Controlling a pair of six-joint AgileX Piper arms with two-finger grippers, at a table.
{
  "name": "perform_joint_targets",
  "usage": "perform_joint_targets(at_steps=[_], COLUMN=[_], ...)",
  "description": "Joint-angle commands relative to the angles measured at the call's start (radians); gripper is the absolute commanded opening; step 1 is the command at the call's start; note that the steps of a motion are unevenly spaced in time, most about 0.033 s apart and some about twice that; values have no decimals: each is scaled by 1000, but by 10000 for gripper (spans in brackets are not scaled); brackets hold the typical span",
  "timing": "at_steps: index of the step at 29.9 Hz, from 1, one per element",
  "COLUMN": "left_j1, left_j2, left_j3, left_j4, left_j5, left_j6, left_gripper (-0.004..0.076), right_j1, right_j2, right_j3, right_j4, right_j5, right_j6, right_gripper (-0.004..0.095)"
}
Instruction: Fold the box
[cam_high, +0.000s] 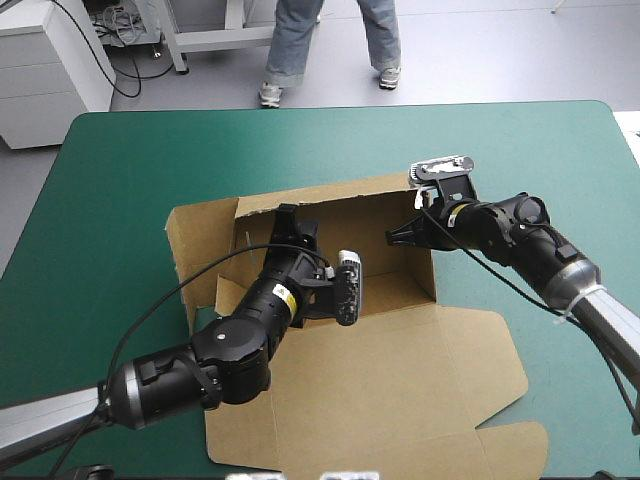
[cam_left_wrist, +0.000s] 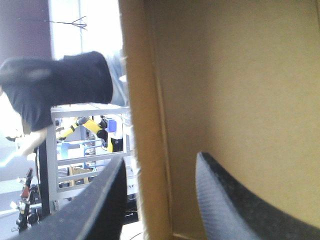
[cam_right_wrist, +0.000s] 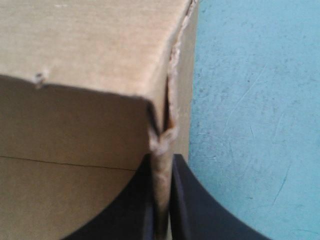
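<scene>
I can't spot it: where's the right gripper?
High view, right of middle: the right gripper pinches the right wall of the box, near its far corner.

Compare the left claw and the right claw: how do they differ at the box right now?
The left claw is open, in front of the box's far wall; the right claw is shut on the box, pinching a wall at a corner. The left claw is at the box's left side, the right claw at its right. Only the right claw grips a raised wall.
</scene>
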Motion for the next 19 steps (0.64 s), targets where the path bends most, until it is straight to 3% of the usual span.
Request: perform_joint_targets(at_steps=[1,5,15,19], left_j1=[-7,-7,-7,-7], left_j2=[-86,-142,-183,-188], left_j3=[-26,-26,-28,-28], left_j4=[40,41,-11,-113], left_j5=[17,-8,-8,-8], left_j6=[-18,-6,8,42], left_gripper=[315,316,315,315], right_j1=[7,-11,-153,-155], right_j2=[10,22,235,333], right_j3=[-44,-125,-441,-543], right_j4=[22,17,7,-34], right_j5=[148,231,584,585], right_j6=[-11,-20,-117,-117], right_gripper=[-12,-12,-12,-12])
